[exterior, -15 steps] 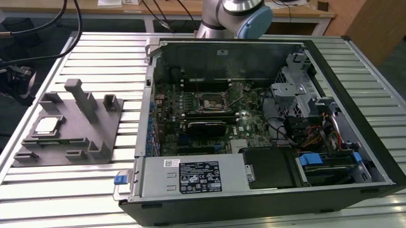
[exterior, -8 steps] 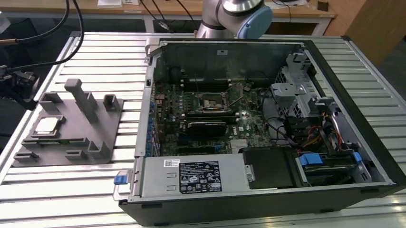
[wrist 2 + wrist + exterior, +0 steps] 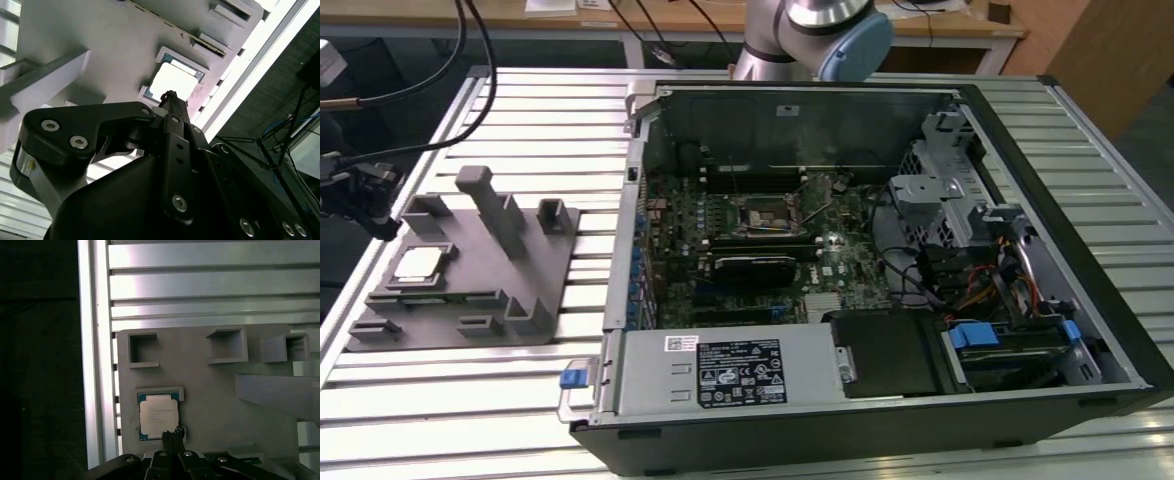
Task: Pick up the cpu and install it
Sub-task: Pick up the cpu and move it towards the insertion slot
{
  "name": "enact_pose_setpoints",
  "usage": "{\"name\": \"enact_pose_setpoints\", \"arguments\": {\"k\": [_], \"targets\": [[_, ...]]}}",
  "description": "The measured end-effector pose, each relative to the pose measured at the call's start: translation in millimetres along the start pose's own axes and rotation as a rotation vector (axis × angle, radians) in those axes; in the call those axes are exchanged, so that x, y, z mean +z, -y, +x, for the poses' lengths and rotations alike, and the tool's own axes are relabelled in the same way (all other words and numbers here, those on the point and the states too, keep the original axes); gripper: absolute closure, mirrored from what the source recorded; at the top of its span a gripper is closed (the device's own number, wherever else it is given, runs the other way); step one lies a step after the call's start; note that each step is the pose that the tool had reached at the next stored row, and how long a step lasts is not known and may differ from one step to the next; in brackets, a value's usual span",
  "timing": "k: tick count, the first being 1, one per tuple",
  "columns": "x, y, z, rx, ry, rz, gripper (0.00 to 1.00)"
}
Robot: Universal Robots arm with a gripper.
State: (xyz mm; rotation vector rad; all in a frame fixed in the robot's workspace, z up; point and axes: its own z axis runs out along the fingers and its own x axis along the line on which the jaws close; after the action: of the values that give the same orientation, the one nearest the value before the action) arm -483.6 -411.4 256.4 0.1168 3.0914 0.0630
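The cpu (image 3: 420, 263) is a small silvery square chip with a blue-green rim, lying flat in a pocket of the grey fixture (image 3: 507, 300) on the exterior view's left. In both wrist views my gripper (image 3: 172, 434) hangs over the fixture. Its black fingertips (image 3: 170, 98) are pressed together into one narrow point beside one edge of the cpu (image 3: 158, 416), with nothing between them. The cpu (image 3: 172, 80) rests untouched in its pocket. The motherboard's dark square socket (image 3: 765, 212) sits inside the open computer case (image 3: 1067, 250).
Grey posts (image 3: 487, 205) and small pockets (image 3: 142, 349) rise from the fixture around the chip. Ribbed metal table slats (image 3: 210, 285) carry fixture and case. Dark hardware with cables (image 3: 354, 190) stands at the table's edge on the exterior view's left. The arm's base (image 3: 814, 35) is behind the case.
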Motion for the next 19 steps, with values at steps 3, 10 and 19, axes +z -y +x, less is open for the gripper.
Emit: {"name": "enact_pose_setpoints", "arguments": {"k": [3,10,19], "targets": [[5.5,0.2,0.6,0.000,0.0001,0.0005,0.89],[18.2,0.7,1.4,0.000,0.0001,0.0005,0.89],[34.5,1.5,2.5,-0.001,0.0001,0.0006,0.89]]}}
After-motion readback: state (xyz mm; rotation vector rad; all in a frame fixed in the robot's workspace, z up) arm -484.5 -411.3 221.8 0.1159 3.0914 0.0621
